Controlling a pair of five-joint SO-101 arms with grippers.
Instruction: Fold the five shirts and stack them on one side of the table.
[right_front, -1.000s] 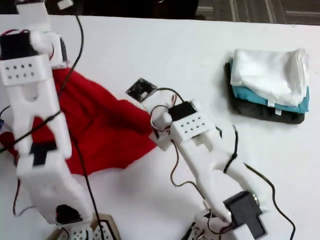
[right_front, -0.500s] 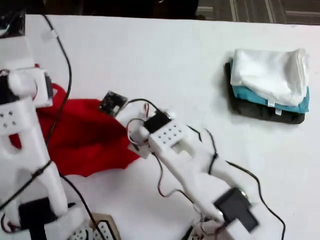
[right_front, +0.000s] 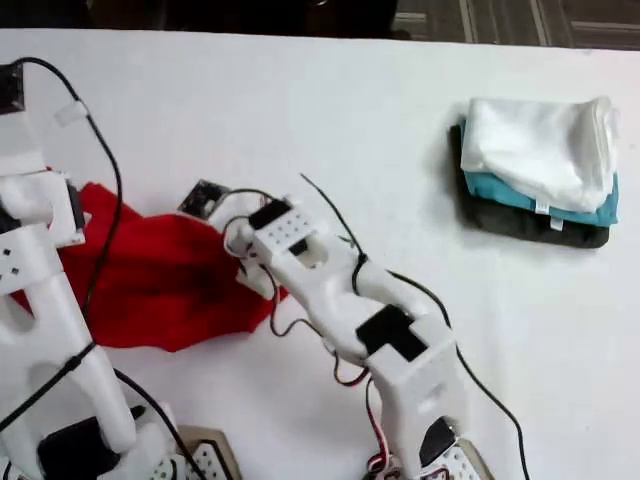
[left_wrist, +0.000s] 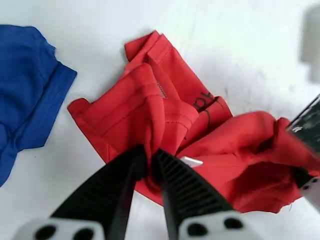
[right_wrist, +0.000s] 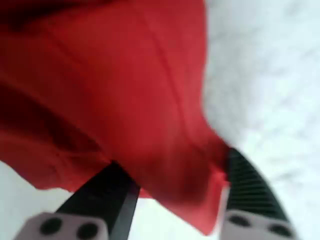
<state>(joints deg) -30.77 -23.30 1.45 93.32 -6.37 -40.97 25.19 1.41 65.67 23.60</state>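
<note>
A red shirt (right_front: 150, 290) lies crumpled at the table's left. In the left wrist view my left gripper (left_wrist: 150, 155) is shut on a bunched fold of the red shirt (left_wrist: 165, 115). My right gripper (right_front: 250, 275) is at the shirt's right edge. In its own view the right gripper (right_wrist: 172, 165) holds the red cloth (right_wrist: 125, 90) between its fingers. A blue shirt (left_wrist: 25, 85) lies beside the red one. At the far right stands a stack of folded shirts (right_front: 540, 170): white on top, teal (right_front: 500, 190) under it, a dark one (right_front: 520, 225) at the bottom.
The left arm (right_front: 40, 300) stands over the shirt's left part and hides some of it. Cables run from both arms over the cloth. Bare white table (right_front: 380, 120) stretches between the red shirt and the stack.
My right gripper has moved left, carrying the red shirt's right edge with it. The shirt is now more bunched. The left arm has shifted left and to the front.
</note>
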